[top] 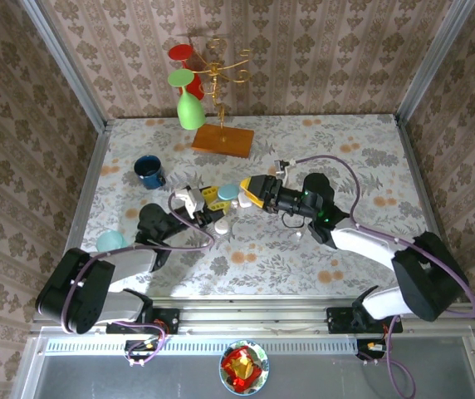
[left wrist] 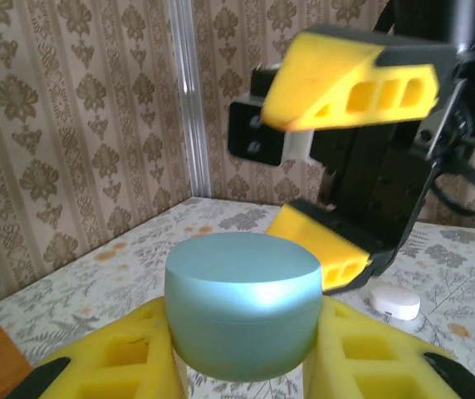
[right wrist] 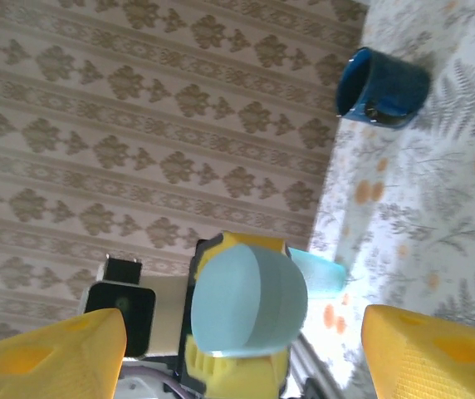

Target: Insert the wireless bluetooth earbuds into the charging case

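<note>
Floral cloth covers the table [top: 370, 166], and patterned wallpaper [top: 304, 50] closes it in on three sides. Nearest to us, off the table's near edge, a bowl [top: 243, 367] holds red and yellow things. Both arm bases sit at that near edge.

Close to the left edge we see a pale teal cup [top: 110, 241] beside the left arm.

Around the middle of the table the left gripper [top: 219, 196] pinches the charging case [left wrist: 242, 303], a round pale teal box with a thin seam below its lid. One yellow finger presses on each side of it.

Just beside the case, facing it from the right, the right gripper [top: 247, 193] has its yellow fingers spread wide with nothing between them. From the left wrist, one of those fingers stands above the case and the other low behind it. From the right wrist, the case sits centred between the two spread fingers.

Past the right gripper, towards the near edge, a small flat white piece [left wrist: 394, 301] lies on the cloth. We cannot tell whether it is an earbud or a case.

Farther off on the left stands a blue mug [top: 149, 171], upright and well apart from the grippers.

At the far edge a stand on a wooden base [top: 222, 140] carries a green glass [top: 190, 110] and, above it, a red glass [top: 183, 52], both hung upside down.
</note>
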Controlling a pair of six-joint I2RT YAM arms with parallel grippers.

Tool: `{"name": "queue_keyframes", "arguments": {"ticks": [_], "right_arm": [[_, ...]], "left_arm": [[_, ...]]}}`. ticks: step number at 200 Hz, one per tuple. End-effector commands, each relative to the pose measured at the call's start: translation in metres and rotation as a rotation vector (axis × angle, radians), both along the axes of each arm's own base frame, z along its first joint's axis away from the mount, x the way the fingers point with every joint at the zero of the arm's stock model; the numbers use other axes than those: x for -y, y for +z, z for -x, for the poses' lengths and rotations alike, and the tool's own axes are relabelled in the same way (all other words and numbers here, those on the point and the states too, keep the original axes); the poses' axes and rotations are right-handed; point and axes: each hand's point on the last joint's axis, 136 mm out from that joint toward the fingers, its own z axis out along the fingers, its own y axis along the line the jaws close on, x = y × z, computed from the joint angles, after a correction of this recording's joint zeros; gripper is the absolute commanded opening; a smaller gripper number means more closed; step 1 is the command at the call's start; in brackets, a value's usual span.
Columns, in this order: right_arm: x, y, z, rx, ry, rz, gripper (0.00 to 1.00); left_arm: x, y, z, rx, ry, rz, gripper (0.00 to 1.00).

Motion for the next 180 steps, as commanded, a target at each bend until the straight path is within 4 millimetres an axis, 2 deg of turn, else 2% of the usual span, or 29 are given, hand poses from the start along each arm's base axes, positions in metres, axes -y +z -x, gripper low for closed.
{"name": "queue_keyframes", "arguments": {"ticks": [1,18,65,87,157,168,180], "right_arm": [[-0.005,0.022,0.004,0.001,0.060,-0.160,0.76],[-0.008,0.024,0.003,-0.007,0.079,-0.204,0.75],[-0.011,0.019,0.004,-0.030,0.088,-0.238,0.63],[-0.016,0.015,0.005,-0.048,0.106,-0.230,0.49],[-0.017,0.006,-0.001,-0.084,0.083,-0.237,0.25],[-0.016,0.005,-0.002,-0.083,0.076,-0.237,0.24],[-0.014,0.004,-0.004,-0.084,0.063,-0.234,0.24]], "left_arm": [[0.002,0.028,0.000,0.054,0.006,0.056,0.26],[0.005,0.032,-0.001,0.064,0.010,0.061,0.26],[0.008,0.032,-0.009,0.078,0.052,0.058,0.26],[0.009,0.032,-0.009,0.088,0.049,0.052,0.26],[0.011,0.029,-0.005,0.108,0.039,0.038,0.26],[0.011,0.027,-0.005,0.107,0.041,0.033,0.27],[0.011,0.026,-0.004,0.111,0.041,0.030,0.33]]}}
